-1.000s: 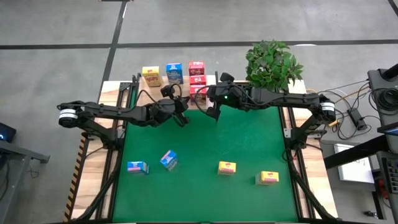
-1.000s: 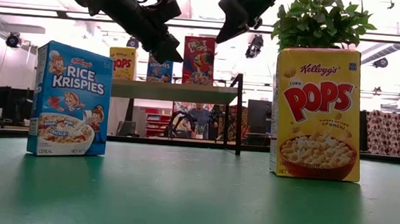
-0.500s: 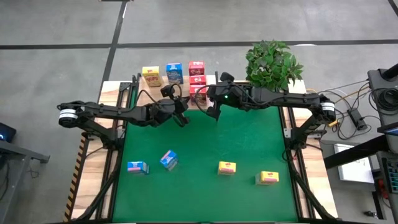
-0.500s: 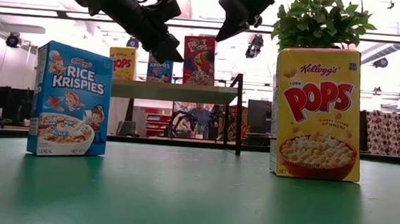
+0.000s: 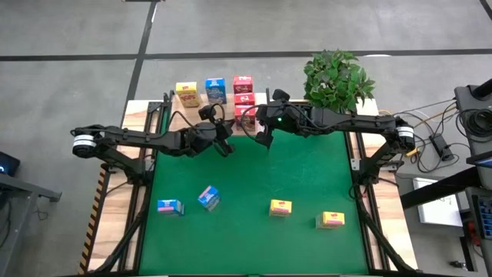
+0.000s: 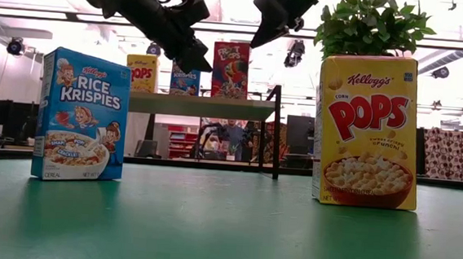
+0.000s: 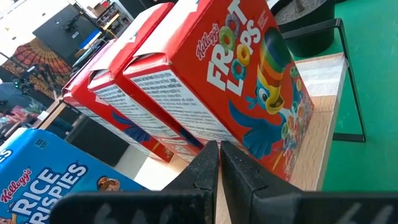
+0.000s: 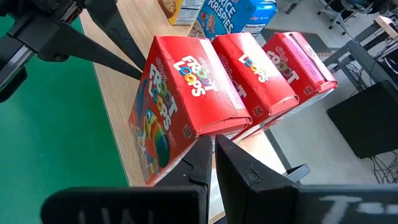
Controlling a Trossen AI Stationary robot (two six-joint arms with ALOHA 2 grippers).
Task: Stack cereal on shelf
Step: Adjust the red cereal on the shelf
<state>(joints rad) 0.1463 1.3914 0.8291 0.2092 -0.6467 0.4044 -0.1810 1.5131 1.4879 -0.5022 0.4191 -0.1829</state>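
Observation:
The shelf (image 5: 192,114) stands at the table's far edge. On it stand a yellow cereal box (image 5: 186,94), a blue one (image 5: 216,90) and three red Froot Loops boxes (image 8: 249,68) in a row, front to back. Two blue boxes (image 5: 170,206) (image 5: 208,198) and two yellow ones (image 5: 280,207) (image 5: 332,220) rest on the green mat. My left gripper (image 5: 227,149) and my right gripper (image 5: 264,141) hang shut in the air in front of the nearest red box (image 7: 249,87), one toward each side of it. The high view shows no clear gap between them and the box.
A potted plant (image 5: 338,77) stands at the far right, beside the shelf. In the low view a Rice Krispies box (image 6: 81,115) and a Corn Pops box (image 6: 368,131) stand upright on the mat. A black corner post (image 6: 277,133) marks the shelf's right end.

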